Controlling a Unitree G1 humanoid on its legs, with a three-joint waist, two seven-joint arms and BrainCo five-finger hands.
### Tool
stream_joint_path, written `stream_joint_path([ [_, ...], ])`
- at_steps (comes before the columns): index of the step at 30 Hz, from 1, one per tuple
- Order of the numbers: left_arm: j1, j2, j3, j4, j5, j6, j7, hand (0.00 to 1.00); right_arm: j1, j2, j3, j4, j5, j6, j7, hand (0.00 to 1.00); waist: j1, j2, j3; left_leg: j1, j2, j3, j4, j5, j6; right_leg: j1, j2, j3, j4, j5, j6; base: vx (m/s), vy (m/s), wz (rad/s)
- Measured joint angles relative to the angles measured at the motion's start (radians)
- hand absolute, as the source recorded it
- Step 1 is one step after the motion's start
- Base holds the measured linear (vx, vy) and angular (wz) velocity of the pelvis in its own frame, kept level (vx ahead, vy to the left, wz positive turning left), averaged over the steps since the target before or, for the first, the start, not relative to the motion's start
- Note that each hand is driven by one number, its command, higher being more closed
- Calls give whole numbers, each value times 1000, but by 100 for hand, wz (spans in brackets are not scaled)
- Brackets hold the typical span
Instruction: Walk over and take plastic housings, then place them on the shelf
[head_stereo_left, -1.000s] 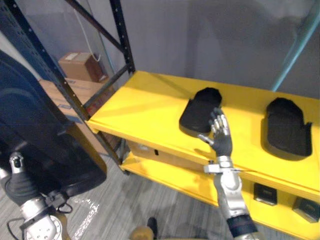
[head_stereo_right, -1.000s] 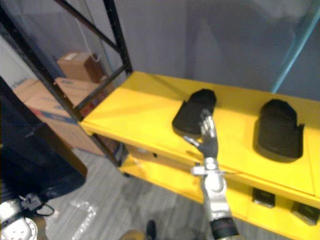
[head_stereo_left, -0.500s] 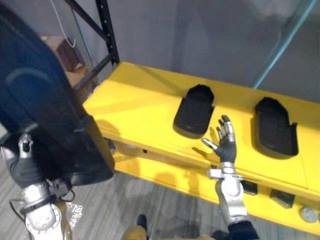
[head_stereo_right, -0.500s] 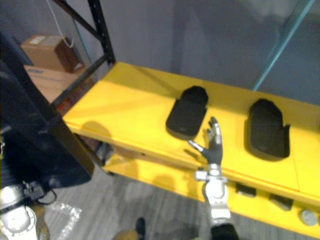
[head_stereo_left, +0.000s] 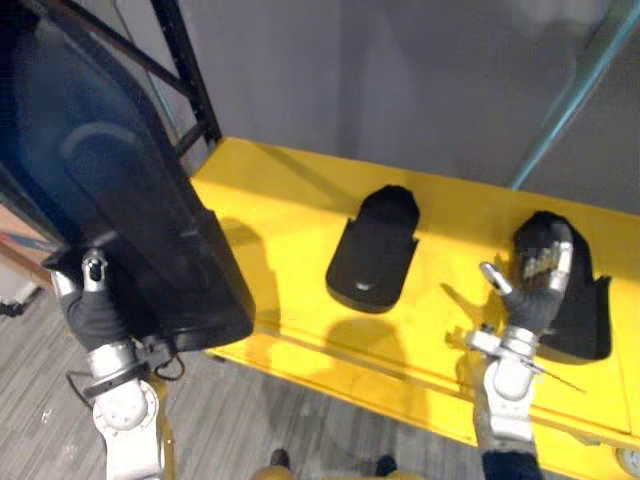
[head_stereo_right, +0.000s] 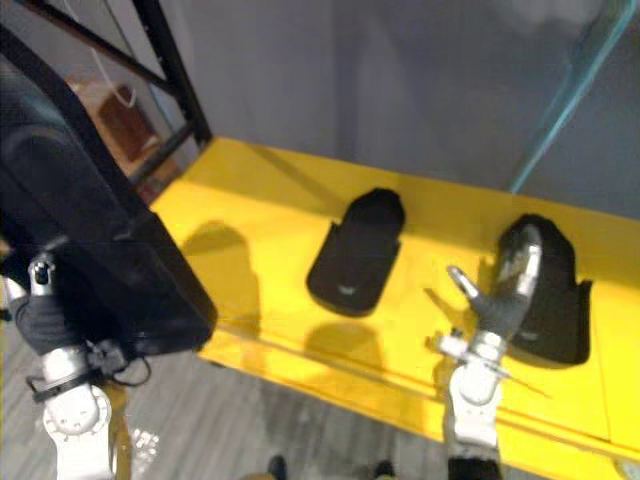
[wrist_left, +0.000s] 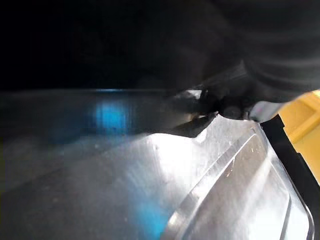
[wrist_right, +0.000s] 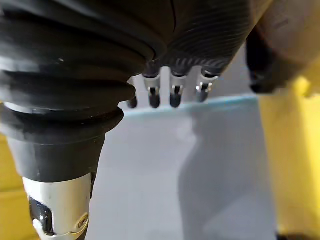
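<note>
1. Plainly, in the left eye view, part of the job is done. A middle housing (head_stereo_left: 375, 250) and a right housing (head_stereo_left: 585, 300) lie flat and well apart on the yellow shelf (head_stereo_left: 270, 195), so neither crowds the other. A third, much larger held housing (head_stereo_left: 120, 200) stands upright at the shelf's left front corner, carried from below by the left hand (head_stereo_left: 92, 300). We judge it is kept high and on edge so that it clears the shelf's front lip before it is laid on the bare left stretch. That hand sits against the lower edge, and it is closed there.
2. Also in this view, the right hand (head_stereo_left: 528, 300) is raised in front of the right housing. Its fingers (head_stereo_left: 545, 262) are apart and relaxed, its thumb (head_stereo_left: 490, 275) is spread, and it holds nothing. We cannot tell whether it touches that housing. We take it to be parked clear of the landing spot.
3. From the right eye view, the bare yellow board between the held housing and the middle housing reads as the likeliest place for the load. The black upright (head_stereo_right: 165, 70) behind it leaves room.
4. The left wrist view shows the held housing's glossy grey face pressed close, with a corner of the shelf just past its rim.
5. The right wrist view confirms a straight row of fingers with nothing between them.
</note>
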Motion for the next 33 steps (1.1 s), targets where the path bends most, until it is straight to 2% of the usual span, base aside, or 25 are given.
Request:
stream_joint_path([
  [2, 11, 0, 8, 0, -4, 2, 12, 100, 0, 4, -26, -25, -60, 0, -106, 0, 2, -7, -4, 5, -8, 21, 0, -3, 4, 0, -7, 16, -11, 1, 2, -33, 64, -18],
  [5, 20, 2, 11, 0, -3, 2, 10, 100, 22, 5, -99, -61, -85, 6, -134, 0, -14, -7, -6, 17, -10, 35, -10, -3, 5, 0, -7, 30, -12, 2, 5, -51, 17, -16],
  [6, 23, 4, 34, 0, -6, 2, 10, 100, 58, 2, -221, -127, -124, 14, -172, 0, -16, -3, -7, 23, -12, 46, -12, -3, 5, -1, -5, 43, -13, 3, 7, -13, 18, -34],
  [8, 38, 4, 97, 0, -31, 8, 24, 100, 73, -24, -444, -176, -100, 56, -314, 0, -35, -5, -23, 36, -9, 88, -11, -11, 3, -10, 1, 81, -17, 7, 12, 6, 6, -50],
  [10, 39, 4, 128, 0, -58, 23, 35, 100, 101, -41, -562, -156, -56, 94, -395, 0, -61, -3, -47, 34, -5, 104, -13, -15, -1, -17, 7, 102, -25, 12, 15, 31, -15, -33],
  [11, 37, 4, 131, 0, -57, 30, 35, 100, 138, -34, -593, -136, -52, 106, -423, 0, -88, -3, -57, 36, -2, 115, -13, -18, -3, -19, 11, 109, -29, 15, 14, 35, -19, -27],
  [13, 34, 4, 121, 0, -56, 44, 29, 100, 174, -17, -612, -116, -52, 123, -445, 0, -108, 0, -59, 46, 2, 132, -14, -21, -5, -21, 16, 124, -29, 17, 14, 19, -14, -31],
  [17, 34, 4, 96, 0, -50, 49, 10, 100, 224, 42, -649, -56, -28, 130, -483, 0, -124, 8, -63, 64, 13, 158, -16, -26, -10, -16, 27, 145, -30, 19, 12, 3, -13, -17],
  [21, 38, 2, 69, -14, -52, 62, 11, 100, 262, 120, -642, -5, -1, 131, -473, 0, -105, 27, -80, 77, 20, 180, -25, -27, -12, -15, 27, 159, -30, 19, 12, 7, 14, -10],
  [23, 40, 2, 58, -46, -52, 63, 12, 100, 275, 158, -618, 59, 39, 141, -423, 0, -102, 30, -82, 85, 21, 183, -28, -29, -12, -8, 26, 159, -29, 19, 12, 5, 12, -5],
  [25, 40, 2, 43, -70, -58, 63, 17, 100, 282, 178, -586, 149, 121, 189, -307, 0, -100, 29, -83, 85, 21, 183, -29, -31, -11, -7, 26, 159, -29, 19, 12, 0, 0, 0],
  [26, 40, 3, 31, -74, -58, 64, 19, 100, 283, 179, -568, 231, 170, 247, -225, 0, -98, 28, -83, 85, 21, 183, -29, -35, -6, -6, 25, 158, -29, 19, 12, 0, 0, 0],
  [27, 40, 2, 27, -74, -58, 66, 19, 100, 282, 178, -560, 278, 192, 271, -188, 0, -96, 28, -83, 85, 21, 183, -29, -37, -6, -5, 25, 158, -30, 19, 12, 0, 0, 0],
  [29, 40, 3, 25, -73, -58, 82, 18, 100, 281, 177, -556, 456, 309, 370, -14, 0, -83, 32, -85, 85, 21, 179, -31, -38, -8, -3, 25, 156, -31, 19, 13, 15, 2, 4],
  [30, 40, 3, 25, -72, -58, 83, 18, 100, 282, 177, -557, 500, 326, 394, 21, 0, -78, 32, -85, 85, 21, 178, -31, -38, -8, -2, 25, 155, -33, 19, 13, 26, -8, 8],
  [31, 39, 4, 25, -64, -57, 82, 18, 100, 281, 172, -557, 585, 362, 454, 101, 0, -74, 32, -85, 84, 20, 174, -34, -35, -13, 0, 26, 153, -35, 17, 13, 28, -23, 10],
  [33, 31, 42, 5, -4, -50, 87, 18, 100, 268, 136, -559, 764, 385, 534, 226, 0, -73, 35, -88, 74, 10, 143, -36, -33, -14, 6, 25, 128, -35, 11, 12, 39, -29, 32],
])
